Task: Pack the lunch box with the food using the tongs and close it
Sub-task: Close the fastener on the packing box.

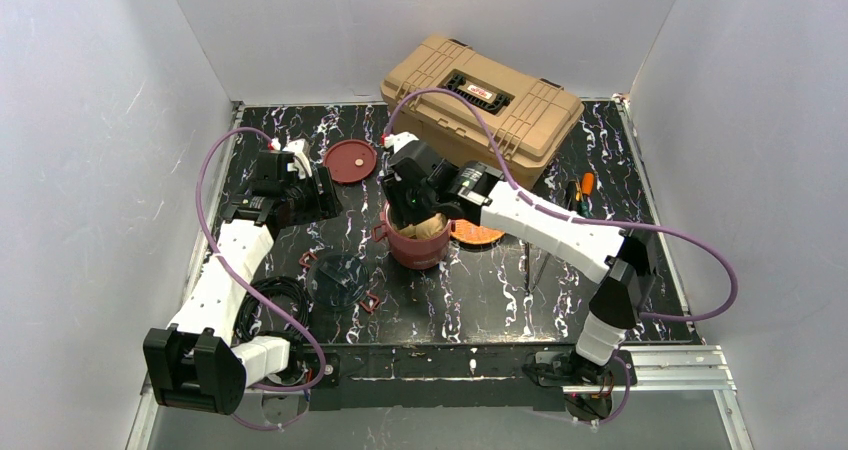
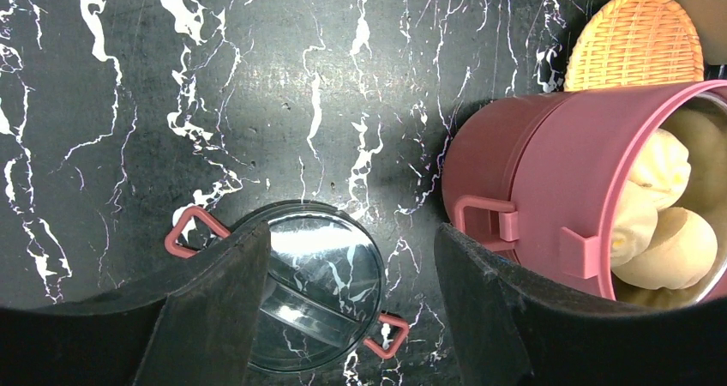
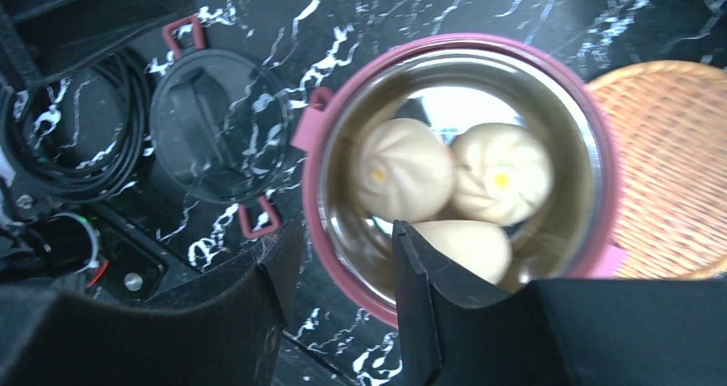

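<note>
Nearest you, your right end effector point(image 3: 343, 304): jaws parted, straddling the rim of the lunch box point(image 3: 310, 171). One finger sits outside the wall and one inside, over three buns point(image 3: 403, 167); you can see no clamp. Your left end effector point(image 2: 351, 313): open, empty, above the clear lid point(image 2: 317, 270) on the tabletop point(image 2: 129, 103). The lunch box stands just beside it, apart.
</note>
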Available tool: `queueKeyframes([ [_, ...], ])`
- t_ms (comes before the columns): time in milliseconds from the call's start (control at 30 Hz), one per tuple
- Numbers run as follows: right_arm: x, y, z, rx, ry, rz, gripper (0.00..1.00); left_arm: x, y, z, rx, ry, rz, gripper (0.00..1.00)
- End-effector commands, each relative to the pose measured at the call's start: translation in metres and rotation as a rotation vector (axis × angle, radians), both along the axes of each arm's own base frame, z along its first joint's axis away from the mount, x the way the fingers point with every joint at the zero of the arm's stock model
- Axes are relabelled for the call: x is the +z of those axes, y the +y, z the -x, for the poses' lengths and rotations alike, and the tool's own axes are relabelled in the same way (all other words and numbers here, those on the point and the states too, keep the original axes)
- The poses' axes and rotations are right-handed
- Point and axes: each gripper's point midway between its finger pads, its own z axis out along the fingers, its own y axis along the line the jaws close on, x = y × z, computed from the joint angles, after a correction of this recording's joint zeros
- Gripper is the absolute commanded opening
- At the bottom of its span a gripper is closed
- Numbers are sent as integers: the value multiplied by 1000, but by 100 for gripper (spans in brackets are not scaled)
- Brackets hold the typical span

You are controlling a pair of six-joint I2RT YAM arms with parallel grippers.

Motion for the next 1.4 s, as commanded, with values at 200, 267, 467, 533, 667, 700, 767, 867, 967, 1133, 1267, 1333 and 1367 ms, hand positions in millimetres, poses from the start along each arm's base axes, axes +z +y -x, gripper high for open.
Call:
queueKeyframes([
  [200, -13, 41, -1, -61, 47, -80, 42, 5, 3, 7, -6, -19, -7, 68],
  [267, -17, 39, -7, -94, 37, -56, 41, 6, 4, 7, -4, -24, -7, 68],
  [467, -20, 45, -15, -126, 31, -56, 36, 7, 0, 7, -16, -26, 10, 68],
  [533, -20, 48, -15, -125, 36, -61, 37, 7, 0, 7, -19, -26, 12, 68],
  [667, -17, 50, -16, -128, 35, -66, 41, 8, -1, 8, -22, -28, 14, 68],
  [700, -17, 49, -16, -130, 34, -65, 44, 7, -1, 8, -22, -27, 14, 68],
  [767, -15, 48, -17, -136, 29, -62, 47, 8, -1, 8, -24, -29, 17, 68],
  [867, -14, 46, -20, -149, 17, -54, 47, 8, -2, 8, -27, -27, 21, 68],
  [967, -17, 46, -23, -162, 10, -40, 44, 8, -3, 8, -29, -29, 24, 68],
  [1133, -25, 49, -27, -167, 12, -25, 35, 8, -3, 9, -29, -28, 25, 68],
  [1267, -33, 48, -29, -175, 14, 3, 27, 8, -3, 9, -31, -28, 27, 68],
  [1333, -41, 44, -28, -180, 22, 34, 23, 7, -4, 10, -30, -25, 31, 68],
  [1367, -45, 42, -27, -181, 29, 48, 20, 7, -5, 10, -30, -23, 37, 68],
])
